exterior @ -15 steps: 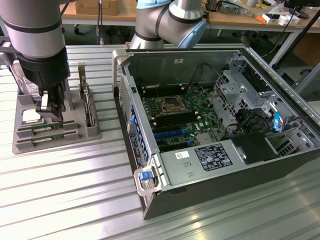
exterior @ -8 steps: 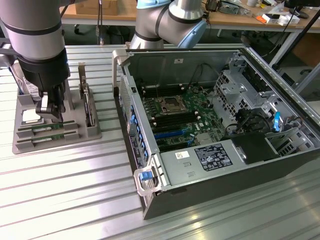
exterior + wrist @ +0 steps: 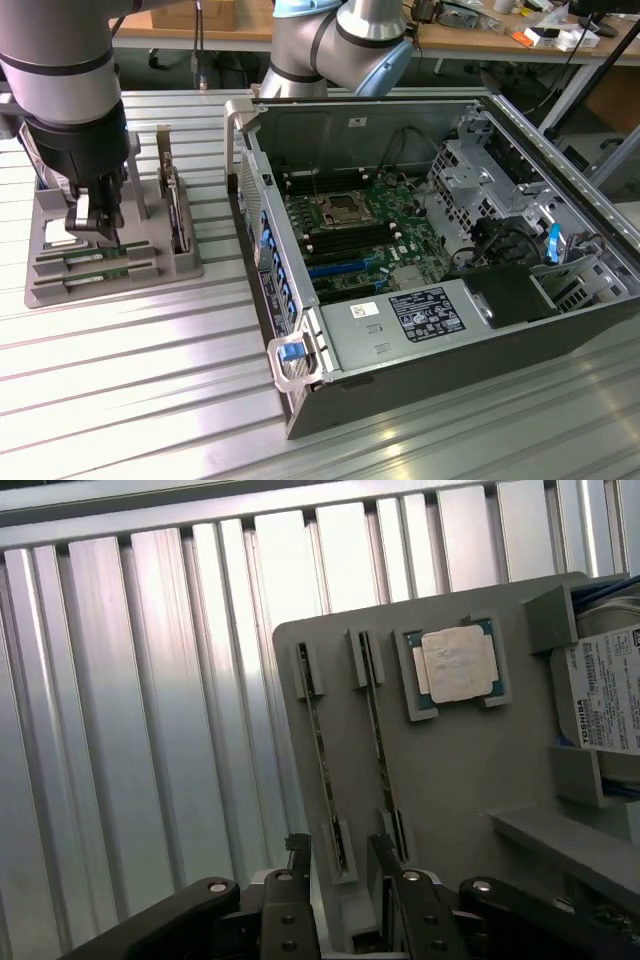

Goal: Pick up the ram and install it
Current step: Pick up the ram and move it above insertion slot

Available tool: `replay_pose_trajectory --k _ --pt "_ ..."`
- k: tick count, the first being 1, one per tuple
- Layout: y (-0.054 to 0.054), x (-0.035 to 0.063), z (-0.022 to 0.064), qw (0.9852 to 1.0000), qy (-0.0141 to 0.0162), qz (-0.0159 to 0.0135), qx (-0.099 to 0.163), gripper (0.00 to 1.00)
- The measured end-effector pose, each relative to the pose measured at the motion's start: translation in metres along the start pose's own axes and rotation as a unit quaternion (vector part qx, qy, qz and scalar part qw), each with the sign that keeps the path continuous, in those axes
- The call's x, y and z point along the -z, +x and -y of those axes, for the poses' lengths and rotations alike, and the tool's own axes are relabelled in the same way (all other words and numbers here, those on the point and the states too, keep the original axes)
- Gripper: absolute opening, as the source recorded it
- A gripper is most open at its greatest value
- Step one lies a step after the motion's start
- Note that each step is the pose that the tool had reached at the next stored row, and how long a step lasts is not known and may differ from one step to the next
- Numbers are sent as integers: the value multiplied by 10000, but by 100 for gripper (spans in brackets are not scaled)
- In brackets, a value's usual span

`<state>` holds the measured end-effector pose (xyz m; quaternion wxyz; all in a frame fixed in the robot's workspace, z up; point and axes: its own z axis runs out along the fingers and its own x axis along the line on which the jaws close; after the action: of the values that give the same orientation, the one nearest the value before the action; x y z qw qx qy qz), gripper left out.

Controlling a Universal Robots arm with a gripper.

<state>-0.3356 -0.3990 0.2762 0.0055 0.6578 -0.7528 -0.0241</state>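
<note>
**Ram (image 3: 322, 760) seated in its holder, open end effector (image 3: 340, 865) astride one end**

The ram stands on edge in a narrow slot of the grey holder (image 3: 450, 780), seen from above in the wrist view as a thin dark line running the length of the slot. The end effector is open. Its two black fingers (image 3: 298, 852) stand one to each side of the ram's near end, with a gap showing between each fingertip and the stick, so nothing is gripped.

A second stick (image 3: 378, 745) sits in the parallel slot just beside the ram, and one fingertip hangs between the two sticks. Further along the holder, a square silver CPU chip (image 3: 457, 665) lies flat in its own recess. A hard drive (image 3: 612, 690) with a white label is held in brackets at the holder's edge.

In the exterior view the holder (image 3: 40, 290) rests on the ribbed metal desk (image 3: 150, 400), at the exterior view's left. The end effector (image 3: 93, 235) is low over it at the end of the grey arm (image 3: 60, 70). At the exterior view's right, well apart from the holder, an open computer case (image 3: 300, 400) lies on the desk. Its motherboard (image 3: 350, 235) is exposed.
</note>
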Motion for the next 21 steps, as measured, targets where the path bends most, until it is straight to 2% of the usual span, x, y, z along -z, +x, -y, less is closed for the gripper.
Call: replay_pose_trajectory --k 3,5,10,11,21 --pt "0 -13 -1 9993 -8 -26 380 36" --pt "1 -25 -1 9971 -15 -48 753 36" --pt "1 -41 -1 9932 -24 -75 1161 36" --pt "2 -45 -1 9928 -24 -77 1196 36" --pt "6 -122 -18 9928 -24 -78 1196 36"
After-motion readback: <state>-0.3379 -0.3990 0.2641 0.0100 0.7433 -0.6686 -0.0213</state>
